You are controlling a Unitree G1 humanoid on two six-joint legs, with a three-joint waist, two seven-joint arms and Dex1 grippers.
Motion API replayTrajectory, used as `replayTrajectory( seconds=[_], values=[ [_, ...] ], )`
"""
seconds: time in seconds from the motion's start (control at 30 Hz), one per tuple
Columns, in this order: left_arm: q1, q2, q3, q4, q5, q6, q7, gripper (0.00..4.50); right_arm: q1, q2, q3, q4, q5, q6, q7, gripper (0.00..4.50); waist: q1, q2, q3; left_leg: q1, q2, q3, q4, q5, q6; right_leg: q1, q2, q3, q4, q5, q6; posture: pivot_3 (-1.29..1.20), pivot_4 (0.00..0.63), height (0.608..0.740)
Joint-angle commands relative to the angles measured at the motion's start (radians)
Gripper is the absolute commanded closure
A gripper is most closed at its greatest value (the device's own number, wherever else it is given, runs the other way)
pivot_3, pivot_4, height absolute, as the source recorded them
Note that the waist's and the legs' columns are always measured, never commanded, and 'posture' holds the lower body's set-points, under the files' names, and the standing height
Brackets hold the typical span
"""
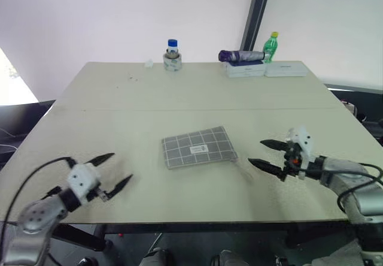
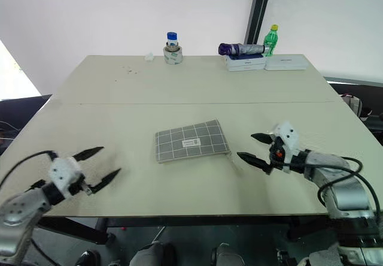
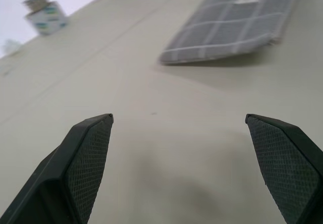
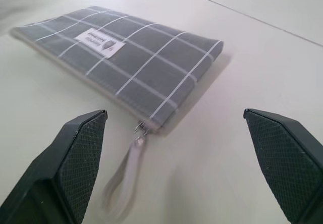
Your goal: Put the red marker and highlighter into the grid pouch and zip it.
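Grid pouch [image 1: 198,147] lies flat mid-table, looks zipped, pull cord [image 4: 123,176] trailing off one corner. Left gripper [image 1: 112,171] and right gripper [image 1: 266,153] both spread wide, empty, flanking it, well apart.

Grid pouch [image 4: 131,52]: grey woven cloth, matt, with a small white label and a pale cord pull [image 4: 123,176] on a small metal ring.
Table [image 1: 179,98]: smooth, matt, off-white top.
Right gripper [image 4: 176,168]: fingers [image 4: 75,163] of black plastic, pads cross-hatched and rough.
Left gripper [image 3: 186,168]: fingers likewise.
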Motion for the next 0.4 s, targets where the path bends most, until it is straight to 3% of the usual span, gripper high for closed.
replayTrajectory(
  seconds=[0.03,0.4],
  values=[
    [0.022,0.027,0.113,-0.021,-0.044,0.051,0.005,0.08,0.010,-0.028,-0.071,-0.004,0.001,-0.076,0.015,0.00,-0.002,0.000,0.000,0.000,0.000,0.000,0.000,0.000,0.000,0.000,0.000,0.000,-0.001,0.000,0.000,0.00,0.150,0.740],
    [0.036,0.076,0.228,0.221,0.031,-0.073,-0.061,0.08,-0.008,-0.029,-0.041,0.003,-0.039,-0.080,-0.002,0.00,-0.004,0.000,0.000,0.000,0.001,0.000,-0.002,-0.001,0.001,-0.003,0.001,-0.001,-0.007,0.001,-0.002,0.00,0.150,0.740]
  ],
)
